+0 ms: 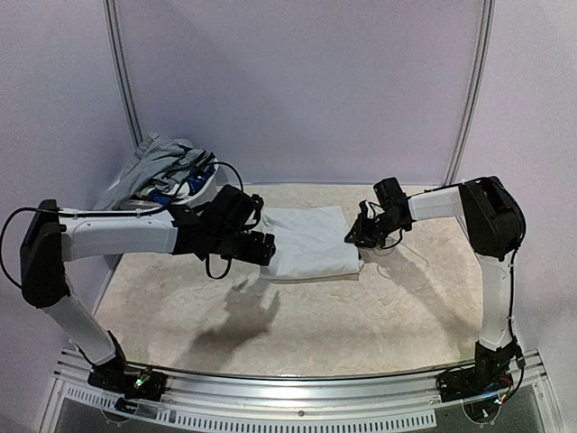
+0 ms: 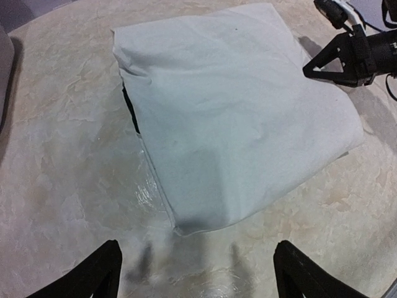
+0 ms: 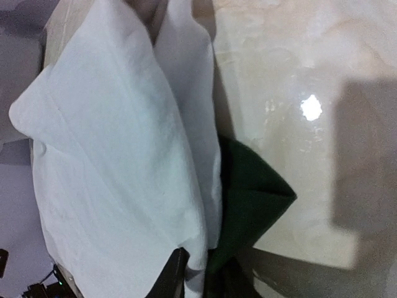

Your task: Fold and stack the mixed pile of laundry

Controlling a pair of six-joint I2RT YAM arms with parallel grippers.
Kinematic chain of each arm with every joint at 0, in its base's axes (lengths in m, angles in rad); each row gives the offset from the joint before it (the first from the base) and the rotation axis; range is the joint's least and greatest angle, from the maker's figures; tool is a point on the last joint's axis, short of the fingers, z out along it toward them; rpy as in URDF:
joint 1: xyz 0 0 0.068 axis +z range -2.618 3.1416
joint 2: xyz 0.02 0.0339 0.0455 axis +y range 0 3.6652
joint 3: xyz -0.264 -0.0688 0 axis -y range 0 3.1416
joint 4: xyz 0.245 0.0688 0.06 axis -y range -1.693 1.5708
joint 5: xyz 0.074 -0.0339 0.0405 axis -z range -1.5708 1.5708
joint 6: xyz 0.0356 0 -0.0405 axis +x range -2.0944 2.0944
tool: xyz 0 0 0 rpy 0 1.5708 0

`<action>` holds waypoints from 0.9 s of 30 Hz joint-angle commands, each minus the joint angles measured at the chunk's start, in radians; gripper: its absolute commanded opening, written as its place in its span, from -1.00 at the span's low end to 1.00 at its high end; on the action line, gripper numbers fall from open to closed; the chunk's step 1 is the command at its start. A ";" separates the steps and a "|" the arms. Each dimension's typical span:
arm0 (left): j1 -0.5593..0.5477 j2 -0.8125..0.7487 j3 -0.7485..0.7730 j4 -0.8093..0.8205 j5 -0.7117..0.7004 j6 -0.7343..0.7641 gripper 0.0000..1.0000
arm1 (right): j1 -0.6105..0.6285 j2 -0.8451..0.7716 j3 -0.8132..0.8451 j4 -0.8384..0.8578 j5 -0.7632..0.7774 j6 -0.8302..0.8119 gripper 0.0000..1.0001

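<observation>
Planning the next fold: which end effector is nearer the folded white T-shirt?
Right. The right end effector pinches the T-shirt at its right edge; the left end effector hovers beside its left edge.

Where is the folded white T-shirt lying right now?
In the top view, the folded white T-shirt lies on the table, centre-back, between the left gripper and the right gripper; the unfolded pile sits back-left.

Matt white cloth T-shirt [image 2: 236, 112], glossy marbled table [image 2: 62, 186]
</observation>
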 commanded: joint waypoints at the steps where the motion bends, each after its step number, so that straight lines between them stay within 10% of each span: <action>1: -0.010 -0.024 -0.022 0.029 -0.020 -0.009 0.72 | -0.013 0.054 0.046 -0.022 -0.017 -0.004 -0.82; 27: -0.010 -0.256 -0.272 0.187 -0.038 -0.019 0.71 | -0.408 0.187 0.724 -0.620 0.369 -0.302 -1.00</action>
